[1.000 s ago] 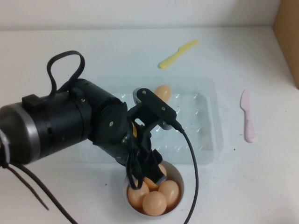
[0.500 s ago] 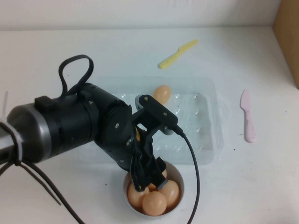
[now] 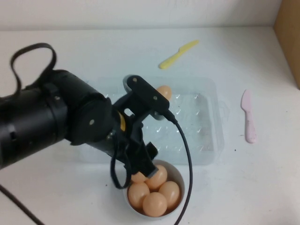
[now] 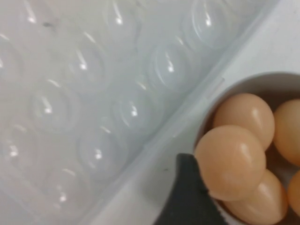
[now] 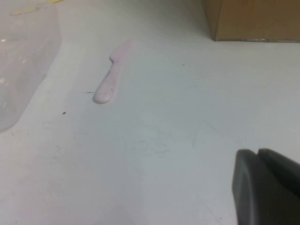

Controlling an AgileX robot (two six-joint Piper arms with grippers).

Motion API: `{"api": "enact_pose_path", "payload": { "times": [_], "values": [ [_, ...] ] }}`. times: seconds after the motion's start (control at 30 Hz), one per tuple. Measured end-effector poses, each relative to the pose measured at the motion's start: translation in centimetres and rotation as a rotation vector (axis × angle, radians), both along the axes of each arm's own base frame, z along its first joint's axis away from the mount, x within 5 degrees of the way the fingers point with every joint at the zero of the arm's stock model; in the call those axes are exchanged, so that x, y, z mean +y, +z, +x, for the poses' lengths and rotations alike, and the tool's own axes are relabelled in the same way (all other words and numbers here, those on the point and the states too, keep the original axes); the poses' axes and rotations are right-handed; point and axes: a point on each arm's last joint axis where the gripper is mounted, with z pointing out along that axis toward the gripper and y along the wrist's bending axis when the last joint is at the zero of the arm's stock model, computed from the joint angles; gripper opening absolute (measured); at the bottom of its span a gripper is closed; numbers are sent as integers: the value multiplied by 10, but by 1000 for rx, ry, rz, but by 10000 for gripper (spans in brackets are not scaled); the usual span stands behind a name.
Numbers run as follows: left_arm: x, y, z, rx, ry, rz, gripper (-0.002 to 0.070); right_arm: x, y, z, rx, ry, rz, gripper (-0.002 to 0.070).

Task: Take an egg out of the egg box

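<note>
The clear plastic egg box (image 3: 206, 122) lies mid-table and holds one peach-tan egg (image 3: 164, 91) in a far dimple. The other dimples in sight are empty, as the left wrist view of the box (image 4: 93, 93) also shows. My left gripper (image 3: 140, 168) hovers over the near rim of the box and the far-left edge of a small white bowl (image 3: 181, 180). It is open and empty. One dark finger (image 4: 187, 192) stands beside the top egg (image 4: 230, 161) of several eggs in the bowl. My right gripper (image 5: 259, 157) is shut and empty, low over bare table at the right, out of the high view.
A pink plastic knife (image 3: 248, 117) lies right of the box and shows in the right wrist view (image 5: 111, 75). A yellow plastic knife (image 3: 178, 54) lies behind the box. A cardboard box (image 3: 290, 37) stands at the far right. The left arm's cable hangs beside the bowl.
My left gripper has lifted out of the bowl and moved back toward the box. The egg it was over now rests in the bowl. The arm has risen a little.
</note>
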Motion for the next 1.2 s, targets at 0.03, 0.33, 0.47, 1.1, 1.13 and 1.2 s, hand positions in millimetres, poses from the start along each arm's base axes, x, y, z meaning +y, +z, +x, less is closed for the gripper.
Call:
{"api": "enact_pose_path", "payload": {
  "times": [0.03,0.33,0.47,1.1,1.13,1.2],
  "values": [
    [5,10,-2,-38,6,-6,423,0,0,0,0,0,0,-17],
    [56,57,-39,-307,71,-135,16,0,0,0,0,0,0,-17],
    [79,54,-66,-368,83,-244,1,0,0,0,0,0,0,-17],
    [164,91,-148,-495,221,-495,-2,0,0,0,0,0,0,-17],
    [164,91,-148,-494,222,-494,-2,0,0,0,0,0,0,-17],
    [164,91,-148,-491,223,-491,-2,0,0,0,0,0,0,-17]
  ]
}}
